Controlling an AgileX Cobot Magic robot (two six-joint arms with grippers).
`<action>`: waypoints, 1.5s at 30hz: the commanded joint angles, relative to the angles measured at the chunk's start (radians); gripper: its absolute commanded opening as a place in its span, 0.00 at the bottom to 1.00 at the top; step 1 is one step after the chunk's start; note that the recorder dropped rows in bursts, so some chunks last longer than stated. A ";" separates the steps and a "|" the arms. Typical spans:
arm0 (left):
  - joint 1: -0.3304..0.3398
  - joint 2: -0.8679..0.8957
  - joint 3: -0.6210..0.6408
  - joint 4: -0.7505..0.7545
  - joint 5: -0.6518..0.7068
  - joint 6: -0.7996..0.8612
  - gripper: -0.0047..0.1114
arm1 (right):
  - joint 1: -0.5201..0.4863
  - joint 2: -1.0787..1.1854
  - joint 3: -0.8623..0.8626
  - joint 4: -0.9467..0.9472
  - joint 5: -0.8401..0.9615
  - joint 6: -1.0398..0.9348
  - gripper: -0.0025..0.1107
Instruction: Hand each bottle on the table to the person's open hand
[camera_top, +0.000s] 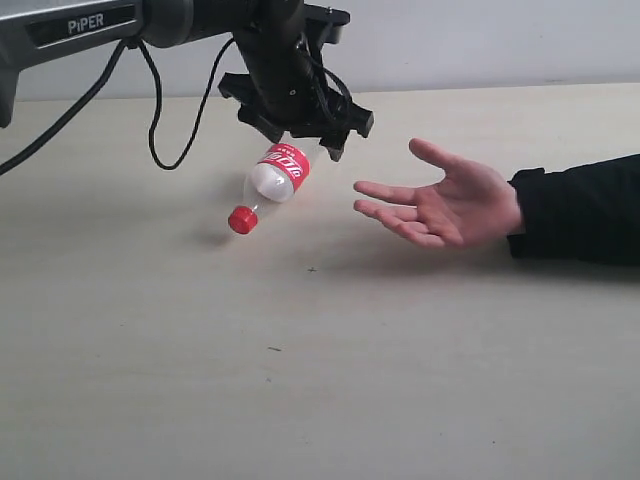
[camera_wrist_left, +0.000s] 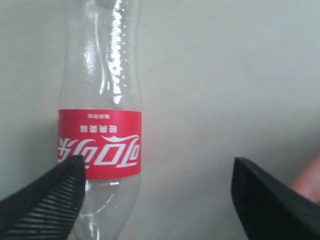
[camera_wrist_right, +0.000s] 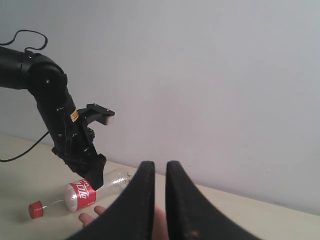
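The left gripper (camera_wrist_left: 156, 161) gaped wide, the bottle (camera_wrist_left: 100, 145) not yet touched below its fingers, flat on its side and apart from the hand (camera_top: 445, 200), so a sound handover likely needed a firm grip before reaching the palm.

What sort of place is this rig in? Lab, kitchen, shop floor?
Likely a robot lab or test bench, not a home: bare pale table, blank wall behind it, a cabled PiPER-marked arm, one red-labelled bottle and an open hand nearby.

Bare wall (camera_wrist_right: 225, 75) (pale grey)
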 joint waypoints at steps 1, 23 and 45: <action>0.006 0.032 -0.020 0.075 -0.020 -0.043 0.74 | -0.004 -0.004 0.002 -0.001 -0.009 -0.009 0.11; 0.047 0.180 -0.103 0.078 -0.060 0.031 0.74 | -0.004 -0.004 0.002 -0.001 0.005 -0.009 0.11; 0.038 -0.063 -0.103 0.086 0.134 -0.161 0.04 | -0.004 -0.004 0.002 -0.001 0.005 -0.009 0.11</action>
